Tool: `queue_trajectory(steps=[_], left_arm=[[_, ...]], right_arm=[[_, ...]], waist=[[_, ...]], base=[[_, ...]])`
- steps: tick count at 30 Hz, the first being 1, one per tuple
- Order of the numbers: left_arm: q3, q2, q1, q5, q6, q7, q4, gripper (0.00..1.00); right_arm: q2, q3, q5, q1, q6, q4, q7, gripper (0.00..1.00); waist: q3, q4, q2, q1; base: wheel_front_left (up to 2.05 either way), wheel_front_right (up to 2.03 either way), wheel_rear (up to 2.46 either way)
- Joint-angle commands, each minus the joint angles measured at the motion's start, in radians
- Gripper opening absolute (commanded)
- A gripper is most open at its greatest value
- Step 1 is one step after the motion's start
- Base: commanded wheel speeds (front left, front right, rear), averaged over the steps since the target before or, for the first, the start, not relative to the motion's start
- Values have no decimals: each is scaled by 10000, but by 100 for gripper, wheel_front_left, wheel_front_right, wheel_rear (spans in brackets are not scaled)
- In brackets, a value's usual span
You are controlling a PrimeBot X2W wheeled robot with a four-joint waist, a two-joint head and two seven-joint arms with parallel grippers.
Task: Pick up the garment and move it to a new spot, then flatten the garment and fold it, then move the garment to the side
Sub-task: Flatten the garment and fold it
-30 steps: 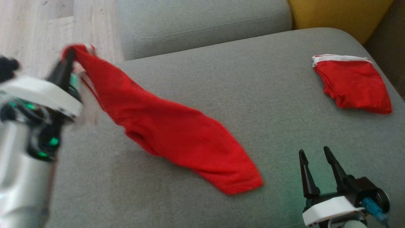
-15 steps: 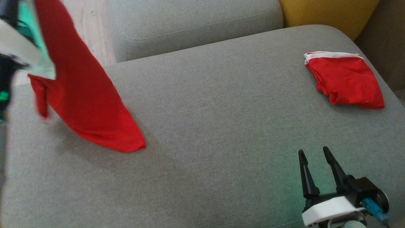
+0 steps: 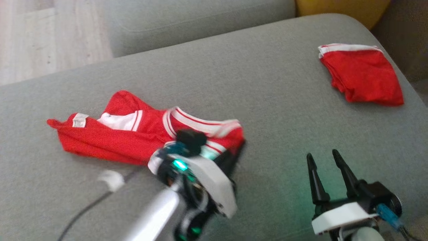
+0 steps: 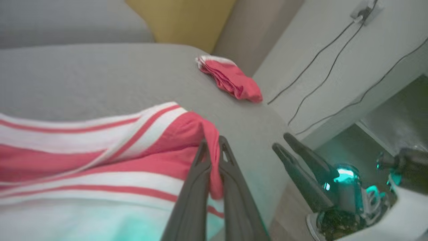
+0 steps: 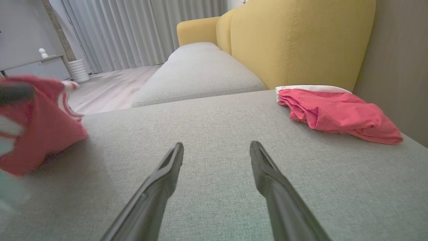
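L gripper [image 3: 238, 150] jaws are shut tight on a fold of the red garment [image 3: 133, 139]. The wrist view shows the cloth pinched right at the tips, by the striped trim. R gripper [image 3: 322, 154] jaws stand wide apart, holding nothing, low over the bare sofa seat [image 3: 267, 100] at the near right. The garment lies on the left-middle of the seat in a bunched strip, with white/red stripes, collar and a label showing (prob. partly inside out). Its right end is at the L jaws. Progress, judging by the layout: pick-up + move looks about done since most of the cloth is down on the seat, but it hasn't been let go. It's not flat and not folded, so flatten, fold and move-aside are all left. A second red piece [image 3: 361, 75] sits folded at the far-right corner, well apart, so it looks like the put-aside spot. Room: a wide open stretch of seat lies btw the garment and that folded piece, plenty for spreading rightward and away from the robot. There's less margin on the left, where the garment's label end is nearer the seat edge and the wood floor [image 3: 50, 40] beyond. A yellow backrest [image 5: 294, 40] and a wall close off the far-right side. The R arm has a free path across to the cloth.
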Motion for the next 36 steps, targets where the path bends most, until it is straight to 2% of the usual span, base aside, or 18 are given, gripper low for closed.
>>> queue_trajectory(steps=[1, 5, 8, 14, 15, 16, 17, 23, 27, 30, 31, 32, 33, 36], left_arm=[[10, -188, -491, 114, -71, -163, 37, 0], [-687, -494, -741, 330, 68, -661, 1223, 0], [-1000, -567, -1014, 64, 201, -1133, 1886, 0], [-1863, -578, -2022, -1031, 826, -3104, 2499, 0], [-2032, -579, -2147, -1314, 899, -3365, 2524, 19], [-2222, -579, -2279, -1548, 949, -3588, 2545, 48], [-2408, -580, -2406, -1740, 994, -3774, 2589, 100], [-2940, -581, -2961, -2689, 1424, -4740, 2798, 100], [-2775, -524, -3210, -2623, 1708, -5359, 3179, 100], [-2306, 128, -3256, -2456, 2013, -5805, 3534, 100], [-2306, 128, -3256, -2456, 2013, -5805, 3534, 100], [-2049, 855, -3302, -2156, 2374, -6014, 3853, 100], [-2049, 855, -3302, -2156, 2374, -6014, 3853, 100], [-1624, 1884, -3234, -2130, 2794, -5945, 4320, 100]], right_arm=[[-56, 315, 69, -512, 67, -263, -111, 100], [-56, 435, 166, -691, 67, -221, -111, 100], [-56, 522, 236, -779, 67, -217, -111, 100], [-56, 942, 390, -1004, 67, -334, -111, 100], [-56, 959, 413, -1031, 67, -399, -111, 100], [-56, 977, 427, -1054, 67, -481, -111, 100], [-56, 989, 432, -1073, 67, -556, -111, 100], [-56, 887, 402, -1059, 67, -869, -111, 100], [-56, 736, 345, -952, 67, -943, -111, 100], [-56, 650, 301, -852, 67, -1005, -111, 100], [-56, 650, 301, -852, 67, -1005, -111, 100], [-56, 628, 275, -787, 67, -1032, -111, 100], [-56, 628, 275, -787, 67, -1032, -111, 100], [-56, 624, 246, -724, 67, -1069, -111, 100]], waist=[[219, -258, 0, 0], [470, -684, 0, 0], [644, -945, 0, 0], [871, -1338, 0, 0], [880, -1362, 0, 0], [896, -1377, 0, 0], [907, -1383, 0, 0], [802, -1183, 0, 0], [642, -924, 0, 0], [567, -730, 0, 0], [567, -730, 0, 0], [548, -616, 0, 0], [548, -616, 0, 0], [599, -448, 0, 0]], base=[[0, 0, 0], [0, 0, 0], [0, 0, 0], [0, 0, 0], [0, 0, 0], [0, 0, 0], [0, 0, 0], [0, 0, 0], [0, 0, 0], [0, 0, 0], [0, 0, 0], [0, 0, 0], [0, 0, 0], [0, 0, 0]])
